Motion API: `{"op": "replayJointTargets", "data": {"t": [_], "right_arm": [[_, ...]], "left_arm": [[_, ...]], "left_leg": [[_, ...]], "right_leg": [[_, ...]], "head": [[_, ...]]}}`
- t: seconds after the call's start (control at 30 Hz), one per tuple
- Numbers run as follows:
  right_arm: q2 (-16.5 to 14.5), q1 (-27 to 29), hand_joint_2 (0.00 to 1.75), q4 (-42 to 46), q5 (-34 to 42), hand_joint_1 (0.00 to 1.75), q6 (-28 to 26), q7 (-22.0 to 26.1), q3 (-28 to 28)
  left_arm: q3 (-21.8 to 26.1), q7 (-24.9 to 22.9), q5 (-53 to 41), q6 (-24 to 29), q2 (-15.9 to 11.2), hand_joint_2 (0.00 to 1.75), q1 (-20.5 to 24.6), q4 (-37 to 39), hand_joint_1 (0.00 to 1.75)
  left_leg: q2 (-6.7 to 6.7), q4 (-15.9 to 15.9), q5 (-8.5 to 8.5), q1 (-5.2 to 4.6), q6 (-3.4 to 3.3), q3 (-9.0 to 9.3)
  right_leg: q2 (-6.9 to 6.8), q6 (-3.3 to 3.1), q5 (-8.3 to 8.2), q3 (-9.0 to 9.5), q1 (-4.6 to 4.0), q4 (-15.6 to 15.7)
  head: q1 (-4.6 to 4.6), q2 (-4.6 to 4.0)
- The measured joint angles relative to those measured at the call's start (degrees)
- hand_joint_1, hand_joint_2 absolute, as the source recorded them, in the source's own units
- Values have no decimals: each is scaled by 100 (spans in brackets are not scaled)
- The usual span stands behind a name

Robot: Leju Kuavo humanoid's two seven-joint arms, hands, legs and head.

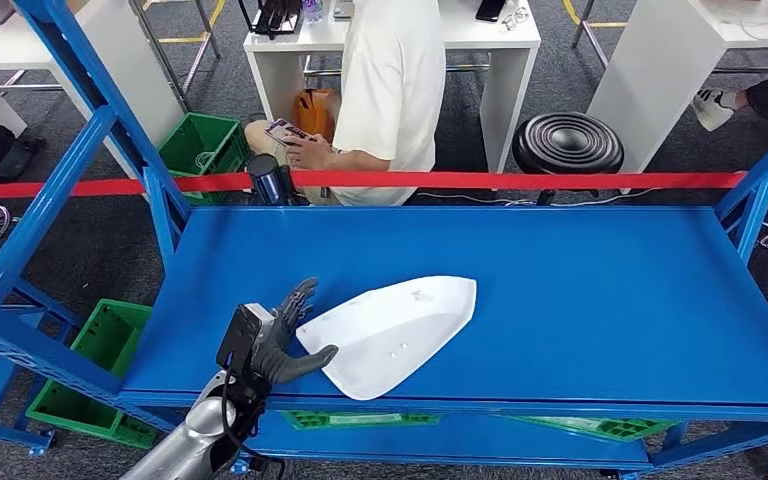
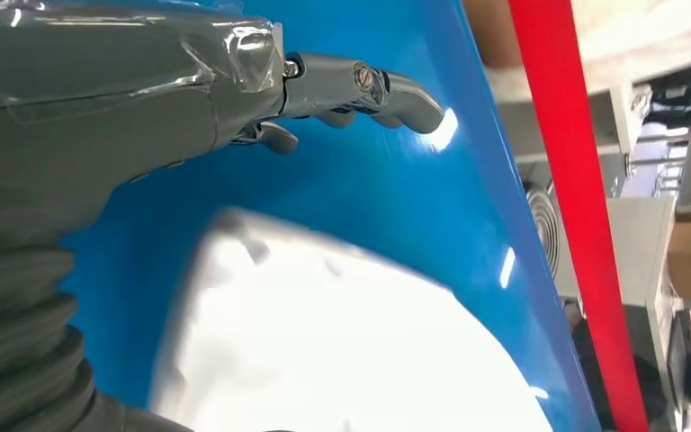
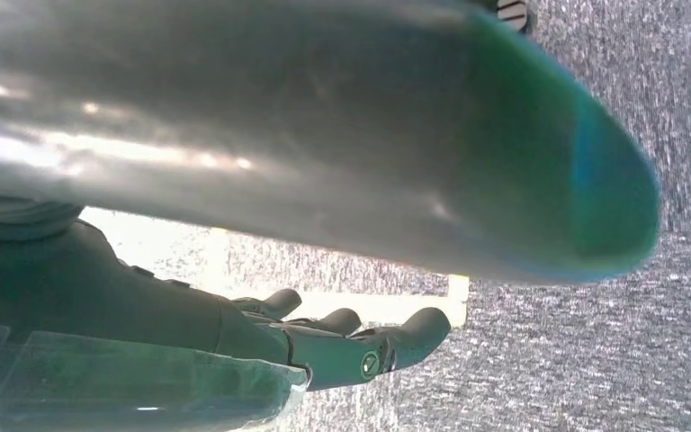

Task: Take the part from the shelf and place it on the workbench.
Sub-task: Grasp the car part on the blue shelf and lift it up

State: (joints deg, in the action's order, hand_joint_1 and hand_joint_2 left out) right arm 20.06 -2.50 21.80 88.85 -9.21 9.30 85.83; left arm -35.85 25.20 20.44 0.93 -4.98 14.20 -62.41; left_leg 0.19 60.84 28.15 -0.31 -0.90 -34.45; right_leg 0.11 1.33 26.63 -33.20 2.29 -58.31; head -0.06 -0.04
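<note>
**Head view: left hand at the white part on the blue shelf**

Head view takes in a blue shelf (image 1: 580, 300), its broad deck running left to right, framed by blue uprights and slanted braces. A red bar (image 1: 520, 180) runs along its far edge. Beyond that bar a person (image 1: 385, 90) in a white shirt sits side-on to the rack, holding a phone, at a white desk (image 1: 515, 45). A black stool (image 1: 567, 143) stands to the right of them. Green crates (image 1: 200, 140) sit on the grey carpet at the far left and under the rack at the near left.

On the deck, toward its near left, lies the part (image 1: 395, 330): a flat white shell, pointed at one end and rounded at the near end, resting flat on the blue surface.

At the part's left edge is the left hand (image 1: 285, 335), coming up from the near side on its silver arm. Its thumb lies at the part's near left rim and its darker fingers (image 1: 298, 300) reach along the far left rim, spread apart; whether they grip the part or just touch it, I cannot tell. From the left wrist camera the fingers (image 2: 387, 90) hang over blue deck, the white part blurred beside them.

In the right wrist view the right hand (image 3: 324, 346) hangs over grey carpet, fingers loosely extended, holding nothing.
</note>
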Motion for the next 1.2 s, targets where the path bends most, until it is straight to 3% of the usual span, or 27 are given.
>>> {"op": "replayJointTargets", "data": {"t": [0.1, 0.13, 0.17, 0.2, 0.27, 0.33, 0.47, 0.5, 0.6, 0.67, 0.73, 0.8, 0.83, 0.9, 0.97, 1.03, 1.13, 1.17, 1.2], "right_arm": [[-9, 4, 0, -33, -4, 0, 35, 1, 0], [-11, 6, 0, -40, -6, 0, 49, 3, 0], [-12, 7, 0, -45, -8, 0, 60, 6, 0], [-13, 7, 0, -49, -10, 0, 68, 10, 0], [-31, 5, 0, -55, -15, 0, 77, 21, 0], [-55, 1, 0, -68, -24, 0, 81, 33, 0], [-81, -2, 0, -92, -51, 0, 92, 50, 0], [-83, 0, 0, -94, -56, 0, 94, 52, 0], [-76, 5, 0, -112, -68, 0, 95, 56, 0], [-73, 16, 0, -126, -70, 0, 95, 56, 1], [-68, 29, 0, -134, -70, 0, 95, 56, 2], [-60, 30, 0, -141, -70, 0, 95, 56, 2], [-55, 30, 0, -143, -71, 0, 96, 56, 2], [-54, 27, 0, -146, -74, 0, 97, 57, 2], [-63, 30, 0, -149, -78, 0, 102, 62, 2], [-70, 35, 0, -155, -79, 0, 112, 68, 2], [-73, 43, 0, -160, -84, 0, 135, 74, 2], [-72, 47, 0, -160, -87, 0, 143, 78, 2], [-69, 51, 0, -160, -90, 0, 148, 82, 2]], "left_arm": [[-17, -45, 175, -226, 0, 175, 26, 45, 0], [-24, -64, 252, -318, 0, 175, 28, 68, 0], [-31, -81, 327, -408, 0, 175, 33, 92, 0], [-36, -95, 389, -482, -1, 175, 45, 114, 0], [-39, -118, 502, -612, -5, 175, 95, 147, 0], [-34, -148, 675, -818, -7, 175, 152, 188, 0], [-8, -191, 1115, -1409, 2, 175, 199, 334, 0], [-2, -192, 1185, -1518, 9, 175, 219, 380, 0], [0, -200, 1269, -1670, 27, 175, 254, 513, 0], [-3, -204, 1280, -1692, 29, 175, 246, 573, 0], [-4, -205, 1291, -1704, 33, 175, 251, 617, 0], [-2, -205, 1309, -1726, 40, 175, 265, 644, 0], [2, -205, 1329, -1749, 42, 175, 274, 655, 0], [18, -202, 1380, -1811, 42, 175, 288, 680, 0], [45, -191, 1433, -1867, 29, 175, 291, 710, 0], [73, -179, 1475, -1909, 8, 175, 292, 739, 0], [88, -159, 1493, -1933, -20, 175, 281, 782, 0], [88, -152, 1492, -1933, -29, 175, 274, 791, 0], [88, -148, 1492, -1932, -37, 175, 268, 794, 0]], "left_leg": [[-1, 1088, 518, 39, 82, -495], [-1, 1314, 568, 47, 82, -604], [-1, 1320, 506, 50, 67, -611], [-5, 1084, 340, 46, 32, -499], [-17, 275, -33, 17, -93, -102], [-9, -224, -180, -32, -193, 134], [16, -441, -258, -52, -255, 213], [21, -520, -305, -39, -277, 247], [26, -597, -359, -40, -310, 268], [25, -592, -357, -51, -308, 259], [18, -574, -347, -50, -294, 258], [8, -509, -310, -46, -243, 249], [3, -454, -278, -57, -207, 232], [-1, -380, -236, -77, -147, 196], [-3, -349, -217, -69, -107, 180], [-11, -167, -78, -42, -38, 106], [-19, 838, 453, 21, 77, -357], [-19, 1171, 572, 38, 95, -514], [-19, 1309, 576, 46, 96, -581]], "right_leg": [[0, -23, 2, -4, -19, -1], [3, -24, 2, -4, -27, -1], [8, -24, 3, 0, -36, -2], [16, -24, 3, 8, -48, -1], [29, -20, 3, 23, -72, 4], [27, -7, -2, 17, -80, 13], [-1, 50, 9, -16, -76, -5], [-4, 41, 88, -92, -85, -156], [-5, -15, 480, -532, -86, -1056], [-7, 16, 598, -744, -83, -1476], [-10, 120, 453, -652, -69, -1277], [-21, 219, 158, -265, -39, -506], [-20, 215, 56, -104, -32, -187], [-15, 126, 7, 14, -50, 35], [-8, 42, -11, 22, -57, 34], [-6, -15, -24, 29, -28, 44], [-3, -57, -28, 22, -23, 48], [-3, -57, -27, 20, -29, 47], [-3, -57, -27, 23, -35, 46]], "head": [[-3, 0], [-3, 0], [-4, 0], [-5, 0], [-1, 0], [7, 0], [13, 0], [16, 0], [29, 0], [31, 0], [32, 0], [32, 0], [29, 0], [22, 0], [20, 0], [8, 0], [-7, 0], [-7, 0], [-7, 0]]}}
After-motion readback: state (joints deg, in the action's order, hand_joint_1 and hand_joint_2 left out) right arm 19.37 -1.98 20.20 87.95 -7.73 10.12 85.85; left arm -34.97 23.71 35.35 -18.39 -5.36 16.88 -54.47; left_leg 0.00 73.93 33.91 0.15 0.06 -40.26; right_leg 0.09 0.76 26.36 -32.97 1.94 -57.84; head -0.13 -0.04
